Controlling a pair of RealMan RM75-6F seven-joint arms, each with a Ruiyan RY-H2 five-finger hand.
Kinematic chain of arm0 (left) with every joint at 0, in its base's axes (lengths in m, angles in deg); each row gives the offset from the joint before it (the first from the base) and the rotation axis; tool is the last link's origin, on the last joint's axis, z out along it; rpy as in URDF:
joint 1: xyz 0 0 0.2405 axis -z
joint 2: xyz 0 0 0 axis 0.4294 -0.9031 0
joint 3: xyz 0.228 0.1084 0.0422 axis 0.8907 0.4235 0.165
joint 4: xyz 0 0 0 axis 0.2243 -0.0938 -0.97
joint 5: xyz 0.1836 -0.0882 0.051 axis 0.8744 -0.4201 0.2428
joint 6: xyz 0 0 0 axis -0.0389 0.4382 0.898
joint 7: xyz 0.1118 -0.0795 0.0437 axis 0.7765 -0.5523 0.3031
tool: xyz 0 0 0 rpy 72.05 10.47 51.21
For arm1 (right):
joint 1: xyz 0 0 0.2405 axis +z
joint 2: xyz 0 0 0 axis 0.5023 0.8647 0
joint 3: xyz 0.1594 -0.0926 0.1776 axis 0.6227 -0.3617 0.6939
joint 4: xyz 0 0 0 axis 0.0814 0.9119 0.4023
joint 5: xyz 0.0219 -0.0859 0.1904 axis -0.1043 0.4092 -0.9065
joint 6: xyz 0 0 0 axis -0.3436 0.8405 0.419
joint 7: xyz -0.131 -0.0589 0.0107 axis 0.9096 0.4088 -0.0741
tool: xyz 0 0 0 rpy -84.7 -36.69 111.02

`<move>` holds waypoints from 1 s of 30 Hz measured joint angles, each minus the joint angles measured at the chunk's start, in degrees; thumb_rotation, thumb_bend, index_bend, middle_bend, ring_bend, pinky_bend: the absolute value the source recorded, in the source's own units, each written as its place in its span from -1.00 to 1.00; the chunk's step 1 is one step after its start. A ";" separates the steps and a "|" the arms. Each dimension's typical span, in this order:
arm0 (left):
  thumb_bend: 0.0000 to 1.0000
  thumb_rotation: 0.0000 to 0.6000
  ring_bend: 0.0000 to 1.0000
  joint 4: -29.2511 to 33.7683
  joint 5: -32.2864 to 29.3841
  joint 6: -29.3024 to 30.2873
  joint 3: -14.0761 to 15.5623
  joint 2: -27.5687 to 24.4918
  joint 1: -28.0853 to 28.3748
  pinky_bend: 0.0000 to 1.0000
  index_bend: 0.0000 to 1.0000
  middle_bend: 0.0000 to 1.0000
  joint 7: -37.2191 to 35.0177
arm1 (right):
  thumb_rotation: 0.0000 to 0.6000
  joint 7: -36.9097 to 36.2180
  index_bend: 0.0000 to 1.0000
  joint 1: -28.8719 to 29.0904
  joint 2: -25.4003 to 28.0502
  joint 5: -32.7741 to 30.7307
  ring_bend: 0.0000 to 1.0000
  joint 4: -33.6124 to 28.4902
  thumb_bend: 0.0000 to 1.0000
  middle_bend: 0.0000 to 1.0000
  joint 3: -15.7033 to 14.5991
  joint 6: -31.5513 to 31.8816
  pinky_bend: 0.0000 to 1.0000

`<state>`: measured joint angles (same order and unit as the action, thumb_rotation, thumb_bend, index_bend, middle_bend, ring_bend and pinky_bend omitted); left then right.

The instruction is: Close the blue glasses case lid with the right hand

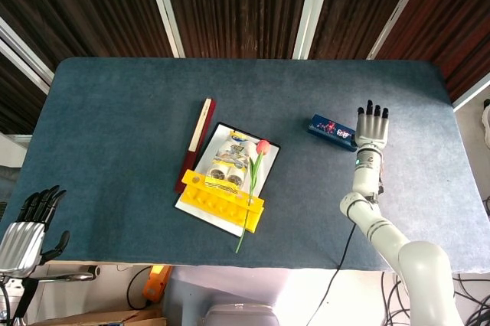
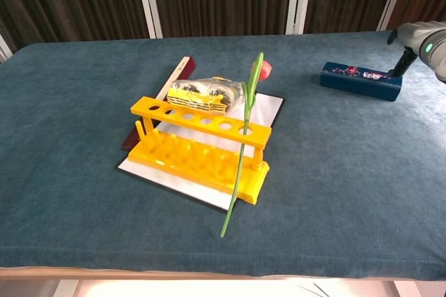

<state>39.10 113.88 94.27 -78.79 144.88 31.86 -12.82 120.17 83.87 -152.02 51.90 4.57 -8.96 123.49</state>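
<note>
Now right hand spread beside seemingly closed blue glasses case.

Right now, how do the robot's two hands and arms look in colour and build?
The right hand has a silver palm, black fingers and a small green light at the wrist, on a white, jointed arm with black rings. The left hand is also silver with black fingers.

I can read no text anywhere; the print on my blue glasses case and the snack packet is too small.
</note>
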 measured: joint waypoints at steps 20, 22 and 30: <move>-0.16 1.00 -1.00 0.28 0.53 -0.29 0.37 0.19 0.22 -0.86 -1.00 -1.00 0.66 | 1.00 3.86 -0.51 -4.72 9.44 -2.23 -1.00 -17.22 -0.35 -1.00 -0.48 0.72 -0.98; -0.16 1.00 -1.00 0.28 0.45 -0.28 0.33 0.17 0.21 -0.86 -1.00 -1.00 0.58 | 1.00 5.71 -0.50 -4.63 9.95 -4.80 -1.00 -18.02 -0.35 -1.00 -0.98 0.40 -0.98; -0.16 1.00 -1.00 0.11 0.42 -0.05 0.26 0.03 0.17 -0.86 -1.00 -1.00 0.00 | 1.00 9.40 -0.30 -2.56 8.99 -10.34 -1.00 -17.16 -0.35 -1.00 -2.72 0.18 -0.99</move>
<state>39.21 114.30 94.22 -78.53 144.92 32.03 -12.82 129.57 81.30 -143.03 41.56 -12.58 -11.68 123.67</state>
